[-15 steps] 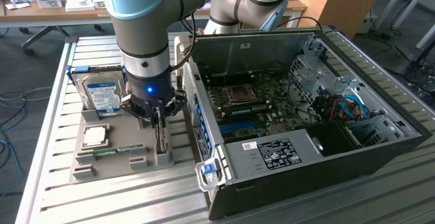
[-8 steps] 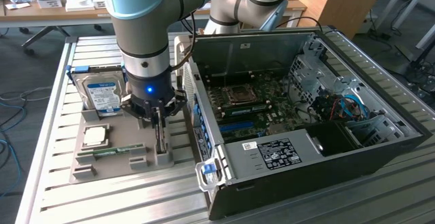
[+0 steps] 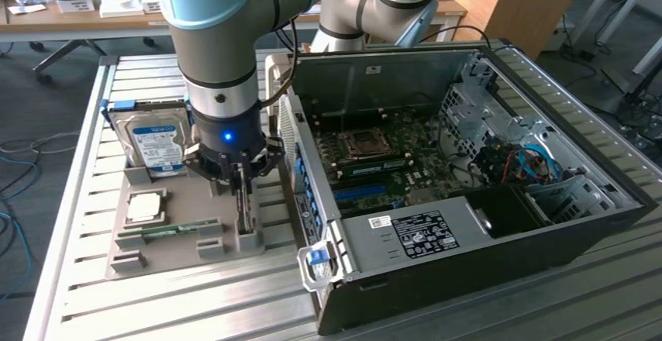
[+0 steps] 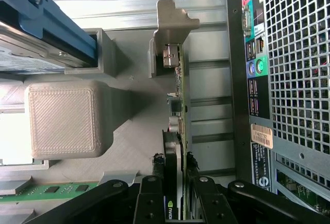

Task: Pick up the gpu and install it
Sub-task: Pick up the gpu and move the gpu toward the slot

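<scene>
The gpu [image 3: 243, 213] stands on edge in the grey holder tray [image 3: 170, 260], between two upright grey posts. In the wrist view I see the gpu [image 4: 179, 97] edge-on as a thin green card, with its silver end bracket [image 4: 172, 25] resting against a grey post. My gripper [image 3: 240, 177] reaches straight down over it. The black fingers [image 4: 152, 195] press both faces of the card near its fan side, so the gripper [image 4: 176, 185] is shut on the gpu. The open computer case [image 3: 466, 178] lies just to the exterior view's right, its motherboard and blue slot [image 3: 362, 195] exposed.
On the same tray sit a silver hard drive with a blue-white label [image 3: 155, 136], a CPU [image 3: 145, 205] and a narrow green RAM stick [image 3: 170, 231]. The case's rear panel [image 4: 258, 79] is close beside the card. The slatted metal table [image 3: 124, 310] extends toward the front.
</scene>
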### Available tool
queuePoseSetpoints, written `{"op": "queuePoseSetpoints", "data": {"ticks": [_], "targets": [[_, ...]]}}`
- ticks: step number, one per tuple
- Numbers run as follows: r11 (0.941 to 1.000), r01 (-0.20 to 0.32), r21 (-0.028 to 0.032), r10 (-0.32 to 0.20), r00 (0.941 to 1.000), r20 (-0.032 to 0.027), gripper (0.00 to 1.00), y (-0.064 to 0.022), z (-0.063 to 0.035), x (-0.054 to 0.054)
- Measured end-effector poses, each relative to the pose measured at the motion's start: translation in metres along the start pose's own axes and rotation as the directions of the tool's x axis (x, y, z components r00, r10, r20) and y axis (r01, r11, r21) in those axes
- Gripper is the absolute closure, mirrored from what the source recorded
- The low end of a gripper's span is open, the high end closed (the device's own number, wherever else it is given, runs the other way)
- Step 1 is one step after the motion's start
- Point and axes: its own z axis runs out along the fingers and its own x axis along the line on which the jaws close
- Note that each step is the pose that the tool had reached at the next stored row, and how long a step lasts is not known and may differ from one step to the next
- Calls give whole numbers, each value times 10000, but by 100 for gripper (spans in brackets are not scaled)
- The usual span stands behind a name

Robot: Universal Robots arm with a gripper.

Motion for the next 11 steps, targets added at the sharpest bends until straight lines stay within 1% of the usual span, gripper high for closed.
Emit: {"op": "queuePoseSetpoints", "data": {"ticks": [11], "targets": [[10000, 0, 0, 0, 10000, 0, 73, 0, 0, 0]]}}
